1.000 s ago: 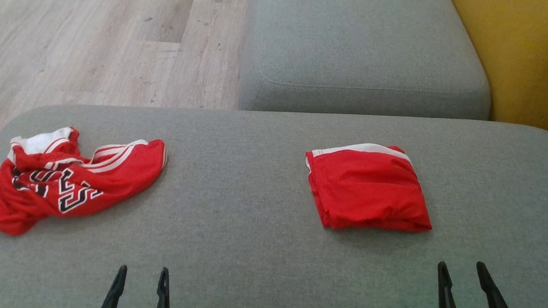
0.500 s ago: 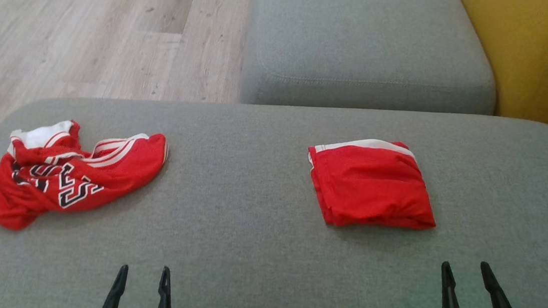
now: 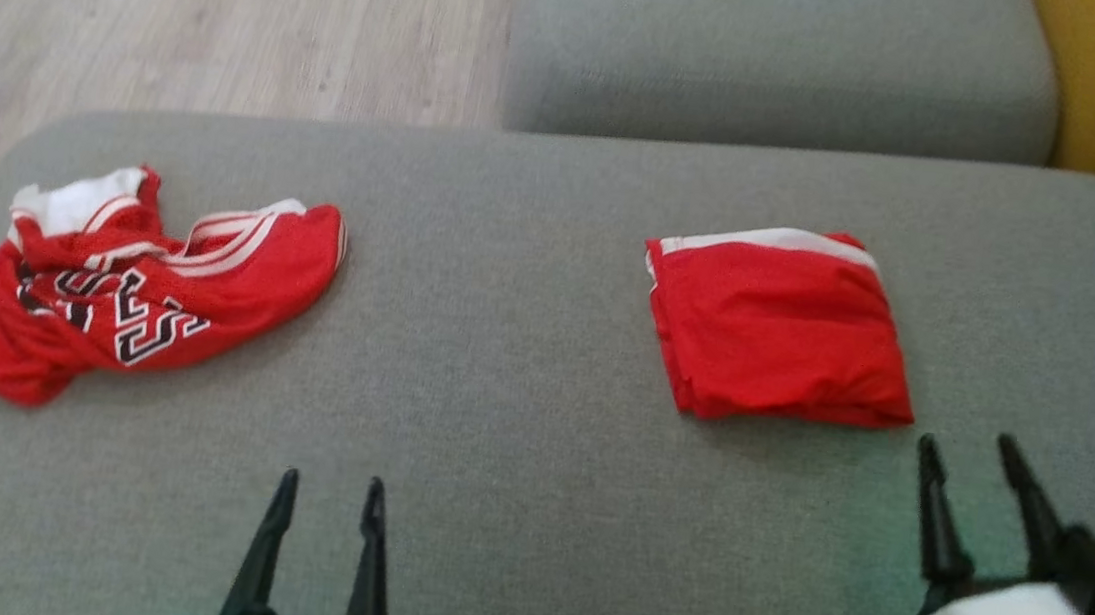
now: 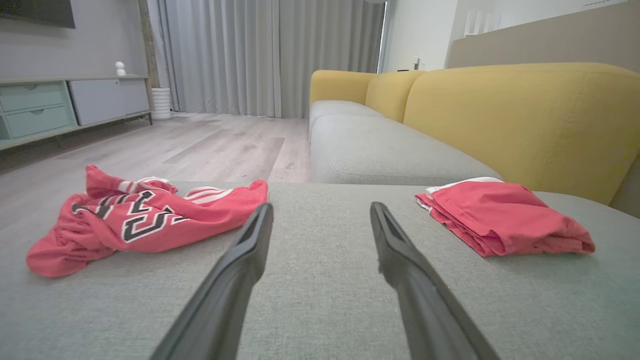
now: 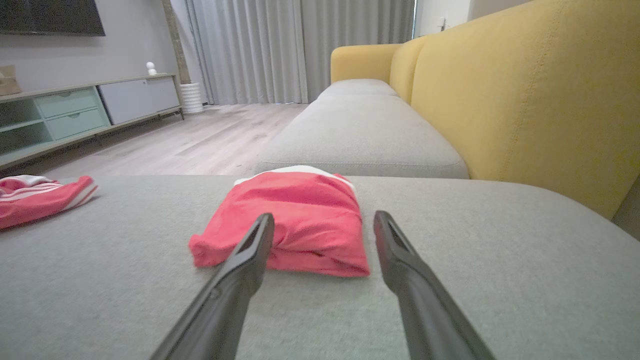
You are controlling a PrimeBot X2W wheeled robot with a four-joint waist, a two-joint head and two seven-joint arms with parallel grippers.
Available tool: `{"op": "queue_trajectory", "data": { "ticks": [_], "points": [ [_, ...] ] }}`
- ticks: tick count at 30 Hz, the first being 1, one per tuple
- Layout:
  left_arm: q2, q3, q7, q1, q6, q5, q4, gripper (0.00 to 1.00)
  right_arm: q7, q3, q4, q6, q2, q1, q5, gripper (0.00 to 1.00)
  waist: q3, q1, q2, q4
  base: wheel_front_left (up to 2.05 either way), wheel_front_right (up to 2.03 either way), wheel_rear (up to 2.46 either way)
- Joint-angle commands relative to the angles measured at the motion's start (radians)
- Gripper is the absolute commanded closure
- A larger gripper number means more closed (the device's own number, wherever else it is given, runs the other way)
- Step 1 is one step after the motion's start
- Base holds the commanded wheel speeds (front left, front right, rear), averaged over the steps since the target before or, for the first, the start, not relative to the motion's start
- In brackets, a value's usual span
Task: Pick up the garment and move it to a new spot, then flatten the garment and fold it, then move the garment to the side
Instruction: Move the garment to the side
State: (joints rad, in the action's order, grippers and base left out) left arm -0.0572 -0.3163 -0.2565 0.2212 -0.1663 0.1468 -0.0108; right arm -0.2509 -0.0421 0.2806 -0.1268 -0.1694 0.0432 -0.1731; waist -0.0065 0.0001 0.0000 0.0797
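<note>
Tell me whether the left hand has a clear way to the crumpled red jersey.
Probably yes: the left hand is open, and only bare grey cushion lies between it and the crumpled red jersey, ahead to its left.

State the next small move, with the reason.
Probably send the right gripper forward to the folded red garment: it lies on that side, the other garment is still crumpled, and the gripper is open and empty.

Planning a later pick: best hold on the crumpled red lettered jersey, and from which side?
Crumpled red mesh jersey: probably pinch the raised white-trimmed bunch at its far-left corner, jaws coming from above; it stands proud of the grey fabric cushion, the lettered part lies flatter.
</note>
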Motion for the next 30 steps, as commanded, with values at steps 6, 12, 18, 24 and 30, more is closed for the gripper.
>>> {"op": "queue_trajectory", "data": {
  "ticks": [6, 12, 18, 24, 30],
  "points": [
    [0.007, -0.025, -0.005, -0.122, -0.009, 0.007, 0.054, 0.0, 0.056, -0.004, 0.176, -0.004, -0.106, -0.245, -0.098, 0.0, 0.115, -0.0001, 0.0, 0.047, 0.0, 0.0, 0.0],
    [0.007, -0.066, -0.005, -0.175, -0.013, 0.011, 0.051, 0.0, 0.171, -0.032, 0.321, -0.004, -0.186, -0.393, -0.195, 0.0, 0.17, -0.0001, 0.0, 0.083, 0.0, 0.0, 0.0],
    [0.007, -0.105, -0.005, -0.216, -0.031, 0.024, 0.047, 0.0, 0.28, -0.125, 0.442, -0.004, -0.224, -0.495, -0.333, 0.0, 0.209, -0.0001, 0.0, 0.11, 0.0, 0.0, 0.0],
    [0.007, -0.125, -0.005, -0.238, -0.056, 0.025, 0.045, 0.0, 0.313, -0.272, 0.463, -0.004, -0.244, -0.509, -0.462, 1.0, 0.228, -0.0001, 0.0, 0.101, 0.0, 0.0, 0.0],
    [0.007, -0.122, -0.005, -0.252, -0.058, 0.011, 0.043, 0.0, 0.253, -0.346, 0.454, -0.004, -0.338, -0.538, -0.515, 1.0, 0.255, -0.0001, 0.0, 0.02, 0.0, 0.0, 0.0]
  ]
}}
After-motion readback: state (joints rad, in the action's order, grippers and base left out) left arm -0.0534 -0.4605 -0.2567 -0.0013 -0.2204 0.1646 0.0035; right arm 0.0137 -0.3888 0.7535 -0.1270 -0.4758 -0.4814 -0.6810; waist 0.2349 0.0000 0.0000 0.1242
